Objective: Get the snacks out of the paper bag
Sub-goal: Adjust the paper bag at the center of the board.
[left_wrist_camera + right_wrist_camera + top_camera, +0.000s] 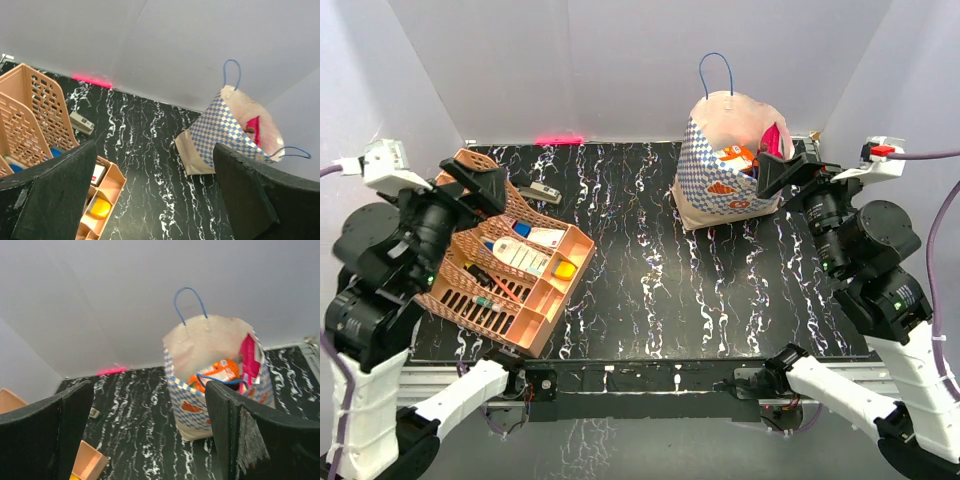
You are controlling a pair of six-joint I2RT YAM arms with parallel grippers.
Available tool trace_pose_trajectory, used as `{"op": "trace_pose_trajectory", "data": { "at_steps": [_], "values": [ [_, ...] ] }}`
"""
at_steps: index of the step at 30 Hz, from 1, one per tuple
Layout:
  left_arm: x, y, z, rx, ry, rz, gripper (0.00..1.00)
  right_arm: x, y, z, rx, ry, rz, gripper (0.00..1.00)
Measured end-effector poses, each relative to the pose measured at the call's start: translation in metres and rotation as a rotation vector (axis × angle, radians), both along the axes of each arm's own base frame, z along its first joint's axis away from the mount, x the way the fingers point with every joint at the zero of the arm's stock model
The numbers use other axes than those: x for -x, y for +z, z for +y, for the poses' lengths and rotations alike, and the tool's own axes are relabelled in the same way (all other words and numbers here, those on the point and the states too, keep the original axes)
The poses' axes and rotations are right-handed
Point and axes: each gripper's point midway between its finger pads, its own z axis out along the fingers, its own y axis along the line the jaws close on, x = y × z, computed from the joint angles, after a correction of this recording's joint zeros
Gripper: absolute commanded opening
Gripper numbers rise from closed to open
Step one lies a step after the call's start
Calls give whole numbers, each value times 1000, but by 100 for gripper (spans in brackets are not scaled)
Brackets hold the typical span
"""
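Observation:
The paper bag (713, 195) stands upright at the back right of the black marbled table, its mouth open; it also shows in the left wrist view (220, 127) and the right wrist view (200, 342). Inside it lie the snacks: an orange packet (220, 371) and a magenta packet (248, 356) show at the mouth, others are hidden. My right gripper (780, 170) hovers open just right of the bag's rim, with nothing between its fingers (150, 390). Over the basket at the left, my left gripper (488, 190) hangs open and empty (155, 150).
A peach latticed basket (525, 338) with bottles and tubes sits at the left, under the left arm. A small grey device (537, 192) lies behind it. White walls close the back and sides; a red light strip (558, 139) marks the back edge.

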Motion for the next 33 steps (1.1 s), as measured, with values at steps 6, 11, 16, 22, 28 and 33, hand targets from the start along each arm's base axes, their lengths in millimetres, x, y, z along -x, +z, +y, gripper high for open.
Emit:
{"op": "trace_pose_trajectory", "data": {
  "at_steps": [6, 11, 16, 22, 28, 33],
  "values": [
    [-35, -35, -3, -9, 45, 73, 98, -8, -38, -26, 14, -111, 123, 98],
    [-62, -60, -13, -2, 9, 94, 98, 0, -65, -53, 17, -197, 199, 98],
    [-90, -85, -37, 19, -104, 100, 98, 13, -82, -72, -18, -255, 235, 98],
    [-123, -119, -73, 36, -283, 133, 98, 15, -83, -77, -65, -265, 233, 98],
    [-138, -161, -107, 44, -466, 172, 98, 0, -84, -70, -85, -234, 243, 98],
    [-134, -187, -124, 56, -578, 193, 98, -42, -91, -52, -52, -168, 294, 98]
  ]
}}
